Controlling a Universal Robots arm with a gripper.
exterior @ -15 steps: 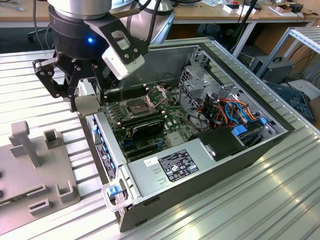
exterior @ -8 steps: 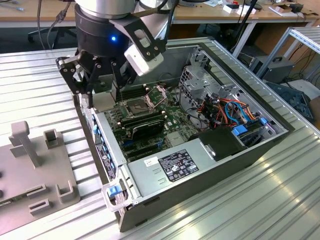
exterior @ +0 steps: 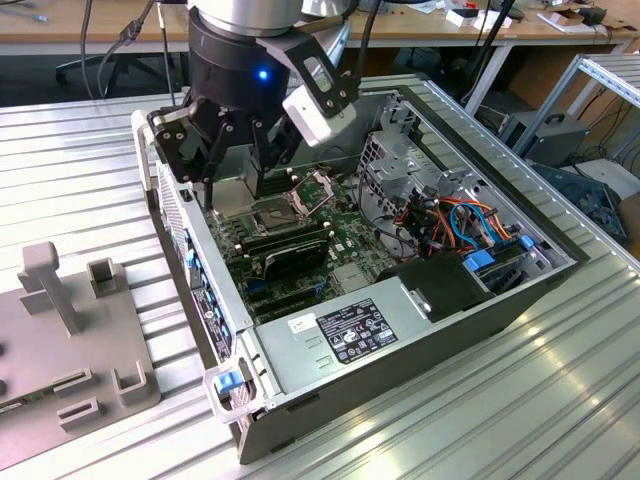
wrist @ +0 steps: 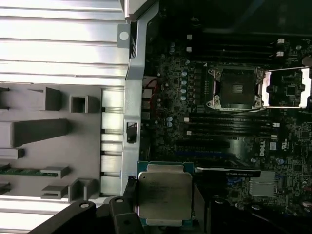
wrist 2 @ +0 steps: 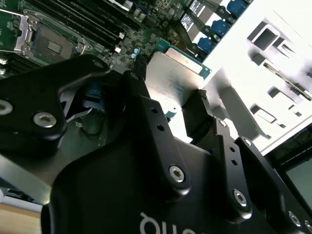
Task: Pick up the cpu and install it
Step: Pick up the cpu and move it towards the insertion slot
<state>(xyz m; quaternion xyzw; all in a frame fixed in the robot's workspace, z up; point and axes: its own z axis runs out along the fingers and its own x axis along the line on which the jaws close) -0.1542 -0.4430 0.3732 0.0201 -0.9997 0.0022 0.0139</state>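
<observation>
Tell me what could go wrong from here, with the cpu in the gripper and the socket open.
1. The gripper pinches the cpu by its thin edges; it may slip or tilt and drop onto the motherboard.
2. The socket lies open with its frame swung aside; a skewed or off-centre descent could hit the frame or damage the contacts.
3. The bulky gripper works close to the case wall; it may clip it.

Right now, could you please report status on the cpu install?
Gripper shut on the cpu, over the open case. Socket frame open, not yet loaded. Path looks clear.
</observation>
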